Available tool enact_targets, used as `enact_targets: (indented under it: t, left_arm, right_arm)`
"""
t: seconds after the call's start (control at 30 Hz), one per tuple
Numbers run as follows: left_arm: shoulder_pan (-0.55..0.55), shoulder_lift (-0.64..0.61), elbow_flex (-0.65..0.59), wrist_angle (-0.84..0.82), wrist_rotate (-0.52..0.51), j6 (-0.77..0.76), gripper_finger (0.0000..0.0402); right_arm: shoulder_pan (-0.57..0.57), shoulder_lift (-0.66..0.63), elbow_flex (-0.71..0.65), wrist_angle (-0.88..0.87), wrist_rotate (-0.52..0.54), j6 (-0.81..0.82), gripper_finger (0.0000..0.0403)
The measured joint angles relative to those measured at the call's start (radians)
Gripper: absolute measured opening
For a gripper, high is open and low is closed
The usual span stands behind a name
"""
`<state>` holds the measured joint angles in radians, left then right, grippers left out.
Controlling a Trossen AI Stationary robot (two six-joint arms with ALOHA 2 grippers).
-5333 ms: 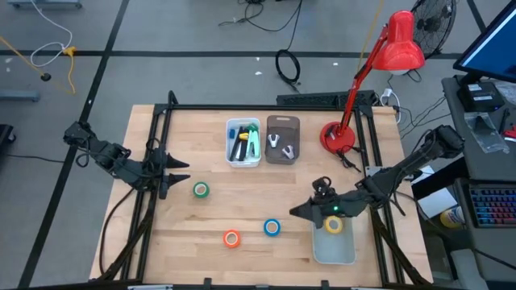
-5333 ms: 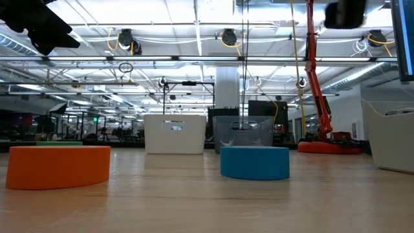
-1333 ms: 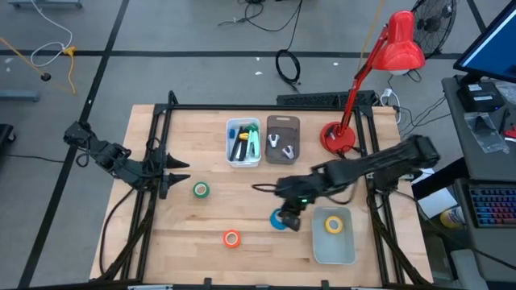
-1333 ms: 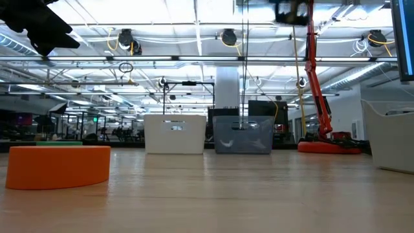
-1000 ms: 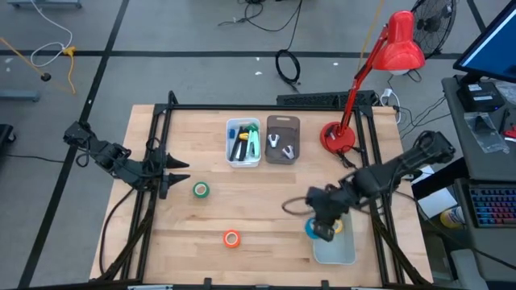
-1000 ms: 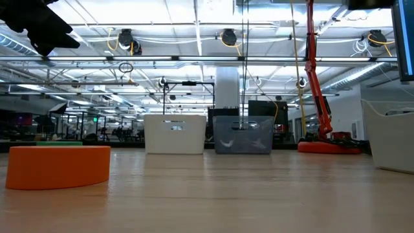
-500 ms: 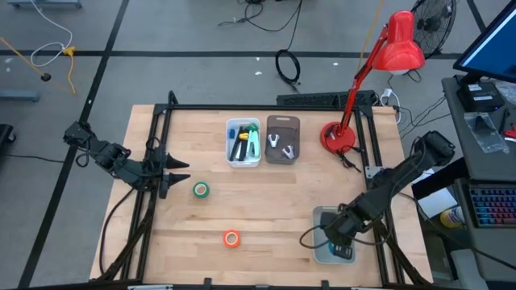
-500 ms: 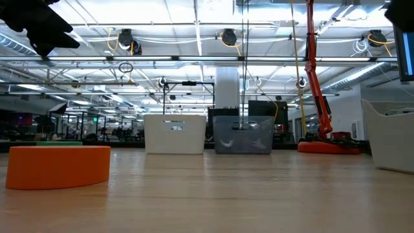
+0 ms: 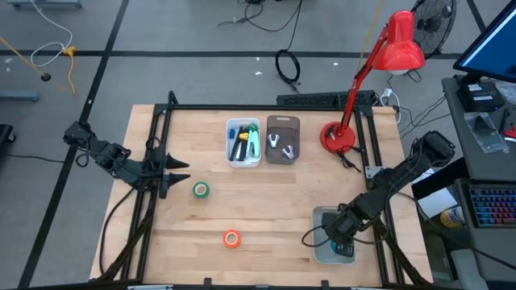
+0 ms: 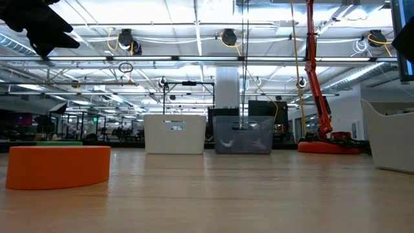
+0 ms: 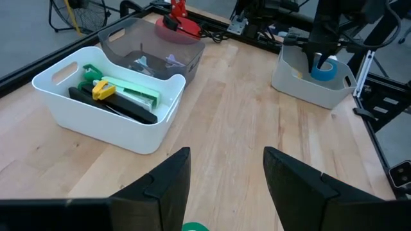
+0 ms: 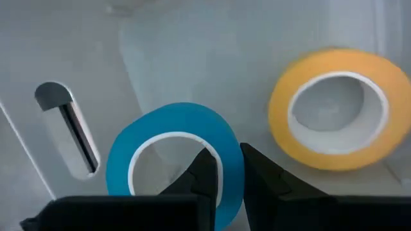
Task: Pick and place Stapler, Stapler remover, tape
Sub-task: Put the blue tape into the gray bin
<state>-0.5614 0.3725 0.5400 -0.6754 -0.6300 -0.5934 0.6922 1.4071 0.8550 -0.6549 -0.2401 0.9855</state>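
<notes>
Right end effector [image 12: 225,168] now inside pale bin [image 9: 319,216], still clenched on blue tape [image 12: 173,151], beside yellow tape [image 12: 337,109]

Looking down on your wooden table [image 9: 266,201], you have a white bin [image 9: 242,164] at about 12 o'clock from its middle, with a grey bin [image 9: 283,119] just beside it toward 1. A red desk lamp [image 9: 401,44] stands with its base at 2 o'clock, head leaning out past the far edge. A pale bin [image 9: 316,234] sits at 4 o'clock by the near corner. Off the table you'll see a coiled black cable [image 9: 288,67] on the floor at 12, a fan [image 9: 431,24] at 1, and a keyboard [image 9: 492,205] at 3.
</notes>
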Motion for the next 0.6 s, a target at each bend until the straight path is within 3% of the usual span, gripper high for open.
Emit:
enact_targets:
  t: [0.6]
  left_arm:
    - [0.000, 0.000, 0.000, -0.001, -0.009, 0.012, 0.0198]
  right_arm:
    - [-0.005, 0.001, -0.051, 0.057, 0.000, -0.028, 0.0046]
